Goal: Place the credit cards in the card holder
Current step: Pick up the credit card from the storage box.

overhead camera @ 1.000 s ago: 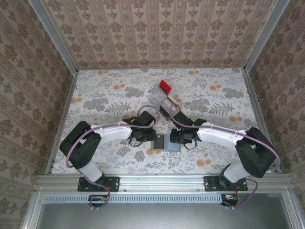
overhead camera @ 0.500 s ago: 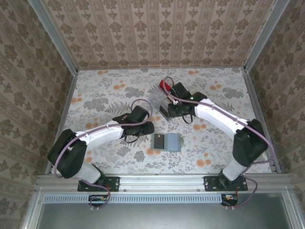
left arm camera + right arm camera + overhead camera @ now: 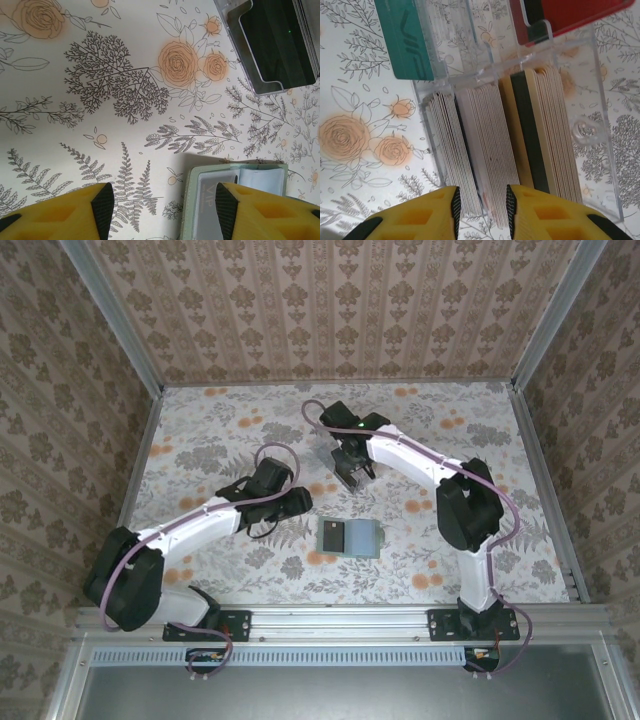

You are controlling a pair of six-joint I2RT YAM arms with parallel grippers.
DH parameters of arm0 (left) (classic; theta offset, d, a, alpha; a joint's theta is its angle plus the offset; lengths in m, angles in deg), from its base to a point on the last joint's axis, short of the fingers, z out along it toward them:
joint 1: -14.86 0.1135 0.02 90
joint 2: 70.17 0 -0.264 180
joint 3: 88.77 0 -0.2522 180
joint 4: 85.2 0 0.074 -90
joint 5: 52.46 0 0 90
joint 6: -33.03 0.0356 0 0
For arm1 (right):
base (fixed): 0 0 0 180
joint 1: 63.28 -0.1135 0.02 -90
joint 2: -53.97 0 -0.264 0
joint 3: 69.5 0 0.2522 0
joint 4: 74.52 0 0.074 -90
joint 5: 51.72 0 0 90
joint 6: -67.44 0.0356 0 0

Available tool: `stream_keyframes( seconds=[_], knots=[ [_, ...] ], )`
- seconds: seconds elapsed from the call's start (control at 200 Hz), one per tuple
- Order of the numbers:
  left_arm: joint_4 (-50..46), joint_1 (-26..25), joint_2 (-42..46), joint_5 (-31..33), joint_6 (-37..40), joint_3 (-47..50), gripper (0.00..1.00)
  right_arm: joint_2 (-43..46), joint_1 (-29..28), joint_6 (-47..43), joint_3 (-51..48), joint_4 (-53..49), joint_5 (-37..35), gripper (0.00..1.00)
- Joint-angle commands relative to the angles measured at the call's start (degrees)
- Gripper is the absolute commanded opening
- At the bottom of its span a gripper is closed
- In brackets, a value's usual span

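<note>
The card holder [image 3: 348, 538] lies open and flat on the flowered table [image 3: 200, 440], low and just right of centre in the overhead view, where it lay a second ago. The left gripper [image 3: 297, 502], at the holder a second ago, now sits just to its left, apart from it. In the left wrist view its yellow fingers [image 3: 102, 205] stand wide apart with nothing between them, and the holder's slots fill the lower right corner.

Further back, the right gripper [image 3: 350, 468] has swung up and left from the holder and now hangs over the clear tray [image 3: 600, 125], covering the red end piece [image 3: 570, 12] that showed half a second ago. Its jaws are narrowly parted at the bottom edge of the right wrist view, straddling the middle stack of credit cards [image 3: 490, 150] standing on edge in the tray. Whether they touch the cards cannot be told. A green card [image 3: 405, 40] sits upper left.
</note>
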Motion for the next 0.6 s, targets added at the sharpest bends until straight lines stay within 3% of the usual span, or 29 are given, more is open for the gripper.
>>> stream_keyframes(
  seconds=[0.0,0.595],
  knots=[
    [0.8,0.9,1.9,-1.0,0.8,1.1,0.60,-2.5,-0.6,-2.9,3.0,-3.5,-6.1,0.33],
    [1.1,3.1,2.9,-1.9,0.8,3.0,0.61,-7.6,-2.7,-6.2,3.8,-1.8,-19.5,0.31]
  ],
)
